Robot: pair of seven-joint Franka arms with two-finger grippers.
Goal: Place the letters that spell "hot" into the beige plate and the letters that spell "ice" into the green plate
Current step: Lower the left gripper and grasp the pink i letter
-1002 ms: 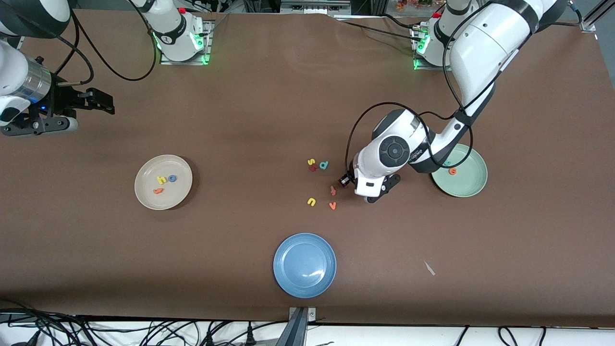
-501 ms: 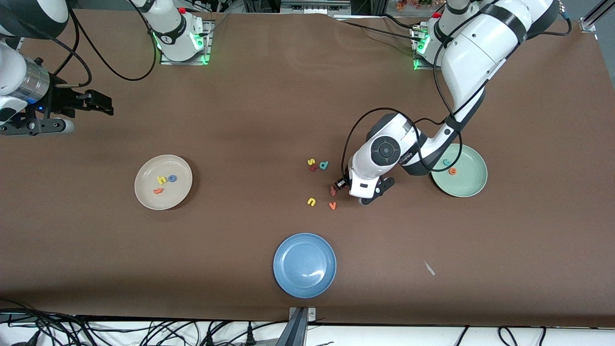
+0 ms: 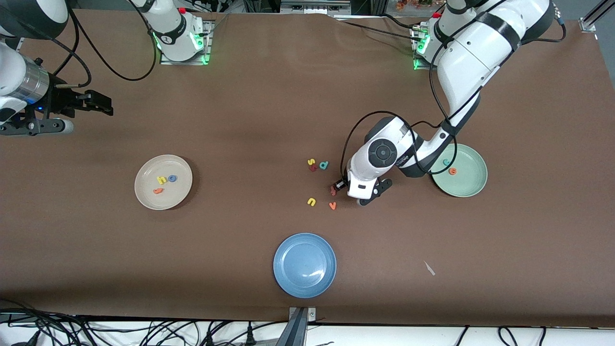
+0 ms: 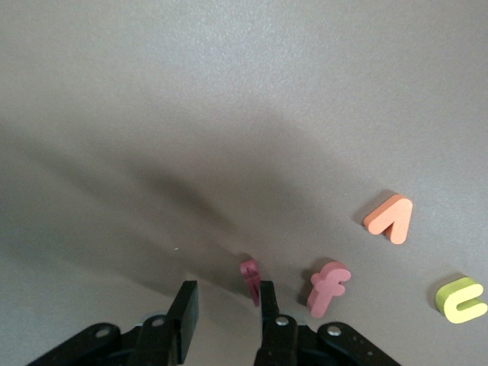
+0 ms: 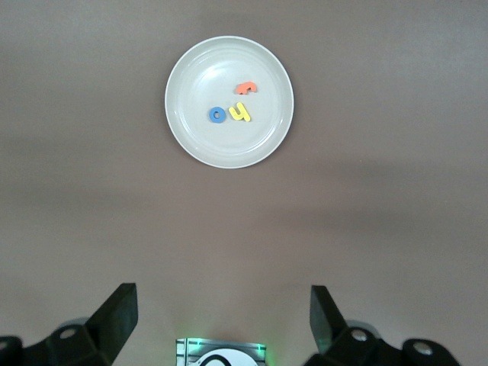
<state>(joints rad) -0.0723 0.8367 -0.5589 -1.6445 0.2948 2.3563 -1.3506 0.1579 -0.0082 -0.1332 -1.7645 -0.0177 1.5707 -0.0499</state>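
Low over the matte brown table, the left gripper [image 4: 226, 293] stands with its fingers apart around the small dark red foam i [image 4: 249, 276], not clamped on it. The yellow h [image 3: 161, 180], ring-shaped blue o [image 3: 172, 178] and orange t [image 3: 157, 191] lie in the smooth beige plate [image 3: 178, 166]. The teal c [image 3: 446, 162] and orange e [image 3: 452, 170] lie in the green plate [image 3: 473, 185]. The right gripper [image 5: 221, 297] waits aloft, spread wide and empty.

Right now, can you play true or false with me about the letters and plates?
1. The beige plate holds a yellow h, a blue o and an orange t. True.
2. The blue plate has letters in it. False: no letters show in it.
3. The green plate holds a teal c and an orange e. True.
4. The right pincer is over the green plate. False: it waits, open, at the right arm's end of the table. The left pincer is low over the loose letters.
5. The yellow s lies in the beige plate. False: it is on the table beside the teal d.
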